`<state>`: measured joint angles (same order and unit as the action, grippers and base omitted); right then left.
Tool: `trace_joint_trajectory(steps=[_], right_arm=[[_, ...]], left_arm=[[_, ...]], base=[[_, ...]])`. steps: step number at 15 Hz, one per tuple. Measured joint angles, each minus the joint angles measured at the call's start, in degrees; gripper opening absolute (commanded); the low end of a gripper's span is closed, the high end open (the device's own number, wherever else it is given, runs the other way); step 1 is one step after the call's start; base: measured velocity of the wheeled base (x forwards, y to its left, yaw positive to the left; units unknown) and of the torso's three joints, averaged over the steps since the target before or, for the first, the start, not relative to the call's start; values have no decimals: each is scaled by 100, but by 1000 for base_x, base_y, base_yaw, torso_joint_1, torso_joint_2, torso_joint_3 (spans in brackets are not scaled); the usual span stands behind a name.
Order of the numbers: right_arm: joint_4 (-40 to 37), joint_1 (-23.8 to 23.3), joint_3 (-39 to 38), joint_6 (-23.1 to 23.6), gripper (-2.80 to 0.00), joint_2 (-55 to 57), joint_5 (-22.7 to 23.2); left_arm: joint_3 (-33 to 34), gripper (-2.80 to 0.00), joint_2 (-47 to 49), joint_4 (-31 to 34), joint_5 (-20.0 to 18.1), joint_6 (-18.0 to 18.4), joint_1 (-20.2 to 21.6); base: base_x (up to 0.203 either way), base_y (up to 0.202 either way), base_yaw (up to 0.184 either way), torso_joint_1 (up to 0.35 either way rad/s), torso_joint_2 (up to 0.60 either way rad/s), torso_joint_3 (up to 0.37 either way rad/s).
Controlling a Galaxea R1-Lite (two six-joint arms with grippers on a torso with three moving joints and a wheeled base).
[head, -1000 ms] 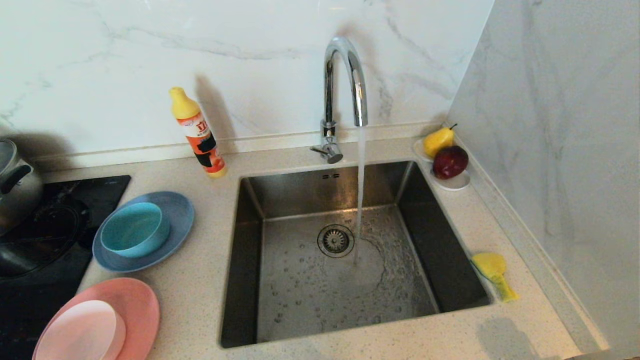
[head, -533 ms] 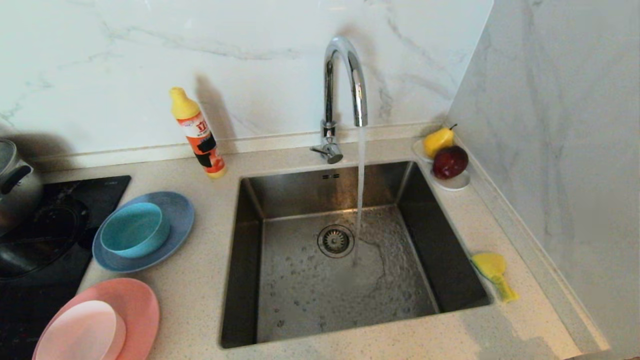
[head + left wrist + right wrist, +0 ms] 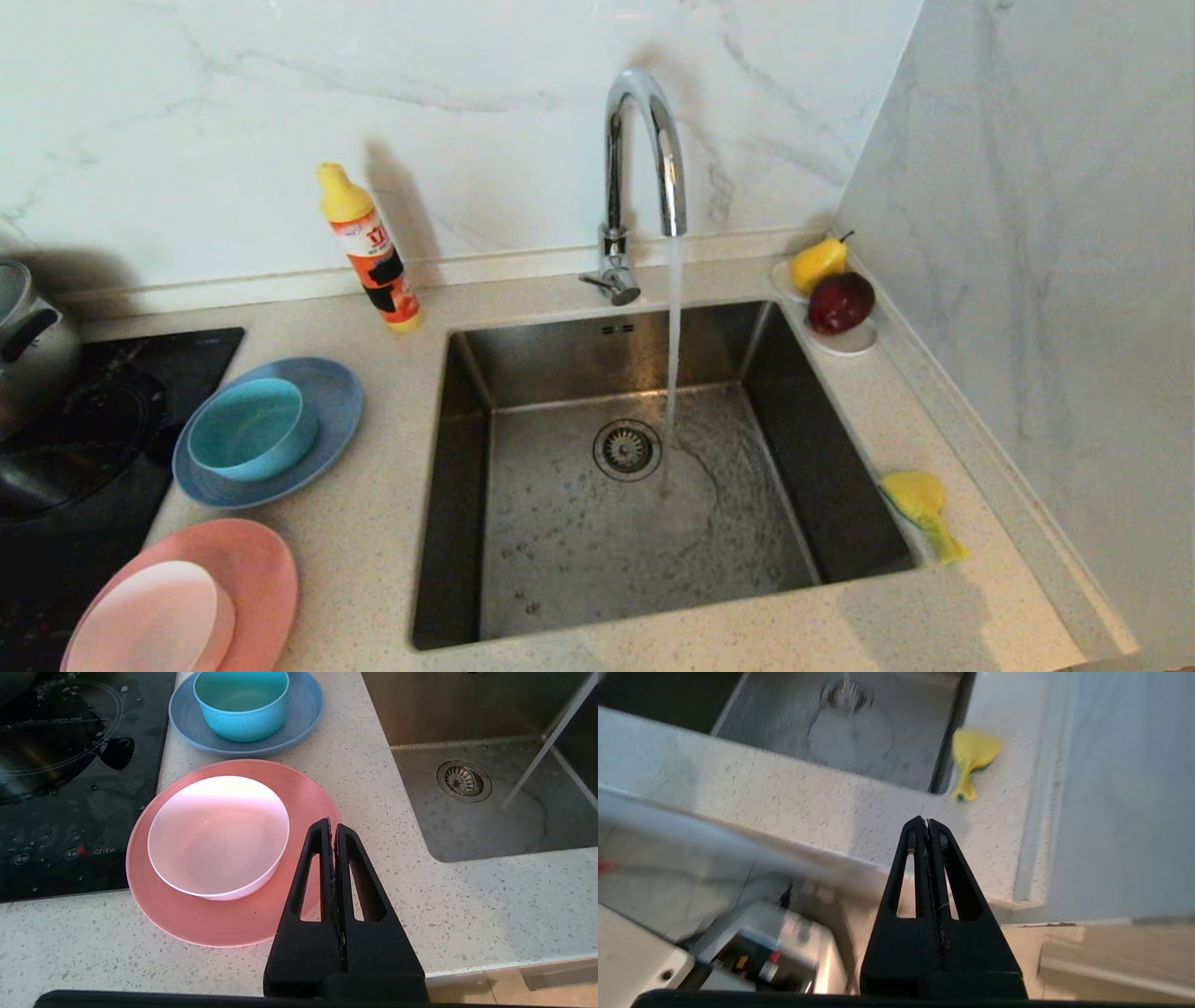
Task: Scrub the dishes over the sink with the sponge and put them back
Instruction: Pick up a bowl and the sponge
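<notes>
1. Speckled beige countertop (image 3: 373,523) fills the head view, backed by white marbled wall panels (image 3: 187,121) behind and on the right. One square steel sink (image 3: 467,467) is set into it, with one chrome gooseneck faucet (image 3: 644,149) running a stream of water beside the round drain strainer (image 3: 626,449). Four dishes stand left of the basin in two stacks: a teal bowl (image 3: 250,427) on a blue plate (image 3: 327,411), and nearer, a pale pink bowl (image 3: 149,621) on a pink plate (image 3: 257,560). One yellow sponge (image 3: 920,509) lies on the counter right of the sink, close to its rim. One orange detergent bottle (image 3: 371,250) stands by the back wall; two small white dishes hold a pear (image 3: 820,262) and a red fruit (image 3: 840,301), one on each. One steel pot (image 3: 28,345) sits on the black cooktop (image 3: 93,439). Neither arm appears.

2. Left wrist view: the left gripper (image 3: 332,823), its fingers pressed together and empty, hangs over the pink plate's edge, beside the pale bowl.

3. Right wrist view: the right gripper (image 3: 927,822), likewise closed on nothing, is above the counter's front edge, apart from the sponge.
</notes>
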<state>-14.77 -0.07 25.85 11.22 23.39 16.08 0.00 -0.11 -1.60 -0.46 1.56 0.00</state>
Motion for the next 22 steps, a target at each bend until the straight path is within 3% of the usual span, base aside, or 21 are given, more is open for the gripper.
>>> trace_joint_trajectory(steps=[6,12,13,18,22], right_arm=[[21,82,793,38,-280,2284,-249],[513,1022,1054,-534,-280,4226,-1471],[717,1103,1020,-668,0,4509,-1638],[1187,1165,874,-1122,0,5403,-1812],[1822,799,623,-1083,0,5876,-1447]], left_arm=[[0,-280,0,0,2,1,0],[0,-280,1,-2,4,0,0],[0,-280,1,-2,4,1,0],[0,-280,1,0,0,0,0],[0,-280,4,2,4,0,0]], base=[[0,0,0,0,0,0],[0,0,0,0,0,0],[0,0,0,0,0,0],[0,0,0,0,0,0],[0,0,0,0,0,0]])
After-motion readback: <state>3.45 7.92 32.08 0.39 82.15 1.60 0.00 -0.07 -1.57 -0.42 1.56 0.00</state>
